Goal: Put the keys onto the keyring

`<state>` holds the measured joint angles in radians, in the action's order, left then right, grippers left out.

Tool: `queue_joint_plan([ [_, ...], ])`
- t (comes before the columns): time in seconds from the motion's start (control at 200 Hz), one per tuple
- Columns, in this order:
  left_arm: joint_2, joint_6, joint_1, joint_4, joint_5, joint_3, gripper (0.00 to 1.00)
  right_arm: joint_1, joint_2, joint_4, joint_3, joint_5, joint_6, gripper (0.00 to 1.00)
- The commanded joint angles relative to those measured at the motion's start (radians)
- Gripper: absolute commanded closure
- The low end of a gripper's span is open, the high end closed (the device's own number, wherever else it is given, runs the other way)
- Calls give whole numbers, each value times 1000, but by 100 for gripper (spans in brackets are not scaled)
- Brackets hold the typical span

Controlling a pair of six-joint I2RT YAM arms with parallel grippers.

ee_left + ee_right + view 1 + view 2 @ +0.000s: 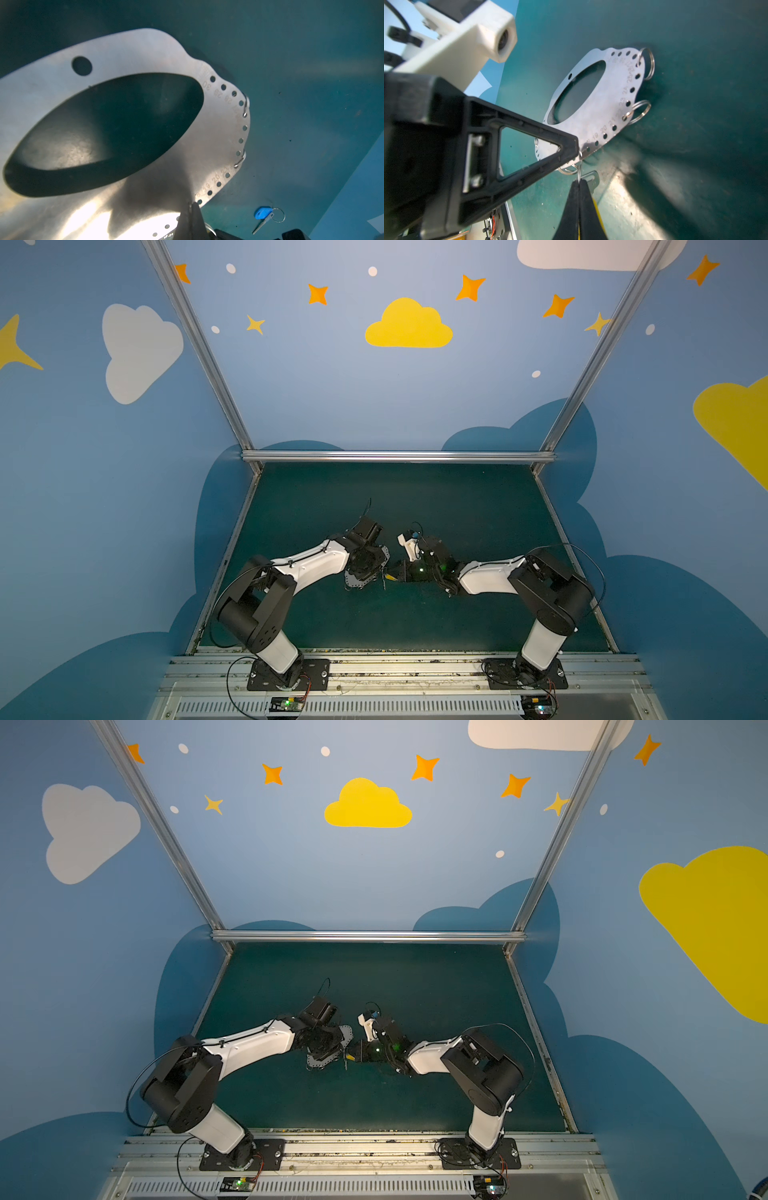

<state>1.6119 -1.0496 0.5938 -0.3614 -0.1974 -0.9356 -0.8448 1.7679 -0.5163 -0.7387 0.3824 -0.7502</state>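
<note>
The keyring [218, 133] is a flat grey plate with an oval hole and small edge holes. It is tilted up off the green mat, and my left gripper [190, 204] is shut on its edge. In both top views the plate [360, 581] [316, 1063] shows under that gripper. My right gripper [579, 182] is shut on the yellow key [591, 176], pinching its wire ring right at the plate's rim [610, 99]. Its yellow tag [388, 577] [350, 1058] shows along the fingers. The blue key [264, 214] lies loose on the mat beside the plate.
Two wire split rings [648, 62] [639, 112] hang from the plate's edge holes. The left gripper's black finger [529, 145] and its white wrist camera mount [467, 41] stand close to my right gripper. Aluminium rails [399, 456] and blue walls border the mat.
</note>
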Motion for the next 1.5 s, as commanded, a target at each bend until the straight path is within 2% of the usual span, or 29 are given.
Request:
queue_joint_plan([
  [0.0, -22, -4, -1, 9, -8, -2, 96, 0, 10, -77, -4, 38, -14, 100],
  [0.571, -116, -53, -3, 95, 29, 57, 96, 4, 37, -71, -33, 151, -23, 100],
  [1.041, -136, -42, -5, 230, -74, 91, 96, 28, 97, -147, -66, 304, -77, 100],
  [1.111, -134, -23, -5, 230, -97, 83, 96, 30, 93, -96, -81, 332, -37, 100],
  [1.347, -86, 102, -4, 171, -252, 21, 96, 57, 44, 244, -173, 388, 195, 100],
  [1.497, -64, 144, -2, 170, -337, 5, 96, 72, 52, 397, -241, 395, 271, 100],
])
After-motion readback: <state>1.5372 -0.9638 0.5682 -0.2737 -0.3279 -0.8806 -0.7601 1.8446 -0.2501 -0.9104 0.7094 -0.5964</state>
